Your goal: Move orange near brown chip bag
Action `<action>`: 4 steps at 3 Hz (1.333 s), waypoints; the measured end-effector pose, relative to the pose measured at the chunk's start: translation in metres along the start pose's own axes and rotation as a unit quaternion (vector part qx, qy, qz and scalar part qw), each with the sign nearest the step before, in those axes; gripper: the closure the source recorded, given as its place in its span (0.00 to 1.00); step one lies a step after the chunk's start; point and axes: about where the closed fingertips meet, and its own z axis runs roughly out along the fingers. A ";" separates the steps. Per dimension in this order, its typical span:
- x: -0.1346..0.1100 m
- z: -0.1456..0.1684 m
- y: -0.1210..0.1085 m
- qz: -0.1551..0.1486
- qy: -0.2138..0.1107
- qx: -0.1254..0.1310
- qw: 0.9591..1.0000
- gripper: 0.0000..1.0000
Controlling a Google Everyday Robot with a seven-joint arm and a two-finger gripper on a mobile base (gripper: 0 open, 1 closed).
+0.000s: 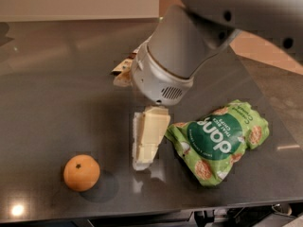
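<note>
The orange (81,172), small and round with a dark stem dot, lies on the dark table (57,93) at the front left. My gripper (144,159) hangs from the big grey wrist and points down over the table. It is to the right of the orange and apart from it, between the orange and the green bag. It holds nothing that I can see. The brown chip bag (123,74) lies at the back. Only its cream left end shows, since the wrist hides the rest.
A bright green snack bag (218,142) with a dark green circle lies to the right of the gripper. The table's front edge (142,213) runs just below the orange. The arm's grey body (180,56) fills the upper right.
</note>
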 end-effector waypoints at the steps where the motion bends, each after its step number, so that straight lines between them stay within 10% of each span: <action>1: -0.022 0.034 0.010 -0.034 0.001 -0.017 0.999 0.00; 4: -0.054 0.110 0.034 -0.104 0.027 -0.058 0.992 0.00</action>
